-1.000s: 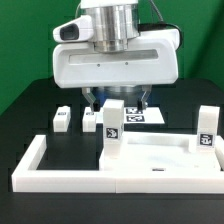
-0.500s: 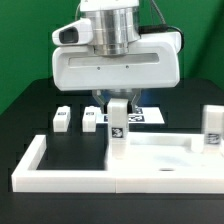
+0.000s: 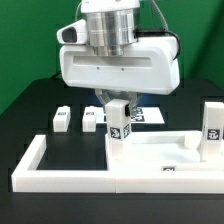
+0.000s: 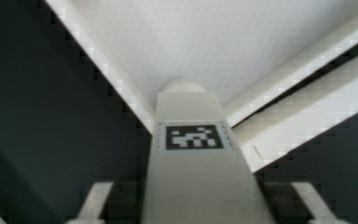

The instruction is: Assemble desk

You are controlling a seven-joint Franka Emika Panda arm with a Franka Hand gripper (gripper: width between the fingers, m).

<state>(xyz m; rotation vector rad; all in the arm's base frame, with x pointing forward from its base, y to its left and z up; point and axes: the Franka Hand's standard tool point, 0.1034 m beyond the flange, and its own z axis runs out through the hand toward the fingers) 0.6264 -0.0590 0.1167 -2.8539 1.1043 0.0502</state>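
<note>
The white tabletop (image 3: 160, 152) lies flat inside the border rail. A short square white leg (image 3: 118, 126) with a black-and-white tag stands upright at the tabletop's near left corner. My gripper (image 3: 117, 107) comes down over this leg from above and is shut on its upper part. In the wrist view the leg (image 4: 199, 140) fills the space between the fingers (image 4: 98, 203) of my gripper (image 4: 197, 206). A second leg (image 3: 211, 127) stands upright at the tabletop's near right corner. Two more legs (image 3: 62, 119) (image 3: 91, 118) rest on the black table behind the rail.
The long white U-shaped border rail (image 3: 32, 160) runs along the exterior view's left and the front of the tabletop. The marker board (image 3: 148, 115) lies behind the held leg. A green backdrop closes the rear.
My jaws have closed from wide open onto the upright leg. The leg, the tabletop and the near right leg have shifted slightly toward the exterior view's right.
</note>
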